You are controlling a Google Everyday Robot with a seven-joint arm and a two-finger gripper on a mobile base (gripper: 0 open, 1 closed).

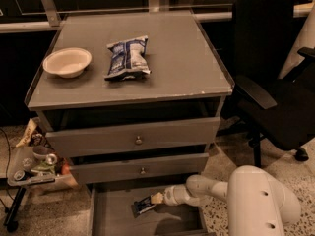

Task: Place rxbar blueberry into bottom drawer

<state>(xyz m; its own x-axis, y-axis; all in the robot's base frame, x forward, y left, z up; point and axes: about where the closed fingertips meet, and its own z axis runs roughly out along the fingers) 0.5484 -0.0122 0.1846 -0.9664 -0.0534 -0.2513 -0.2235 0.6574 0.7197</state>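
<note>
The bottom drawer [117, 219] is pulled out at the foot of the grey table [187, 63], showing a shallow grey floor and low side walls. The white arm [209, 188] reaches in from the right, over the drawer's right half. Its end effector [156, 198] hangs low inside the drawer, pointing left.

The rxbar blueberry [143, 207] is a small dark bar with a pale patch. It sits just left of and slightly below the end effector, with its right end meeting the tip. It lies at a tilt over the middle of the drawer floor. The end effector is closed on the bar, but I cannot tell whether the bar rests on the floor or hangs just above it.

Above it, the middle drawer [108, 172] and the top drawer [98, 142] are both pushed in. On the table top, a blue-and-white chip bag [127, 58] lies near the centre and a pale bowl [67, 62] sits to its left, apart from it. A black office chair [275, 97] stands to the right of the table.
</note>
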